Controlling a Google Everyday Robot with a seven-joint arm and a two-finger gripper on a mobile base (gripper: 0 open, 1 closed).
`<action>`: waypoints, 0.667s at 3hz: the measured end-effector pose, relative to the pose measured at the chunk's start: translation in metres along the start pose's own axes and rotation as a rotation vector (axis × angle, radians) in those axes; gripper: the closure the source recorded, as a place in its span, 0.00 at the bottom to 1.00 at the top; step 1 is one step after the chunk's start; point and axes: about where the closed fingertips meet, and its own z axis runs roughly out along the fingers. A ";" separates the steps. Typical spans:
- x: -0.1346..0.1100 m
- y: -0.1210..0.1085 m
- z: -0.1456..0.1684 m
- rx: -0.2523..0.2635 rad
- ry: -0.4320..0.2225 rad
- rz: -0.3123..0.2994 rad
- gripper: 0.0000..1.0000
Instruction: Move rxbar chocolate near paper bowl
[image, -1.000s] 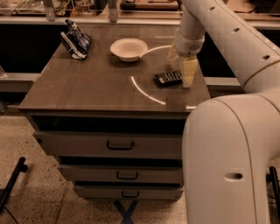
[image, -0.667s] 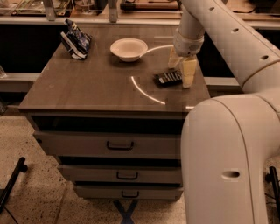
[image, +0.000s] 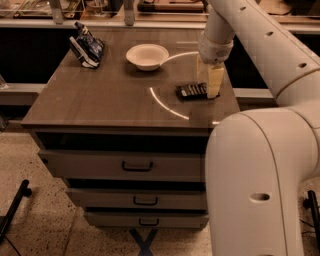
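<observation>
My gripper (image: 210, 89) is down at the right end of the bar (image: 190, 91), which lies flat on the table (image: 100, 100) at about 4 o'clock from the bowl (image: 147, 56), apart from it. I cannot tell whether I am clamped on the bar or loose. To do this well I should make sure of a firm hold across its narrow side, lift only just clear, carry it toward 10 o'clock and set it flat beside the rim without nudging the light bowl. The snack bag (image: 87, 47), at the bowl's 9 o'clock, is well off my path
</observation>
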 end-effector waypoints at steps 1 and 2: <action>0.000 -0.001 -0.003 0.001 -0.002 0.001 1.00; -0.001 -0.001 -0.005 0.001 -0.003 0.001 1.00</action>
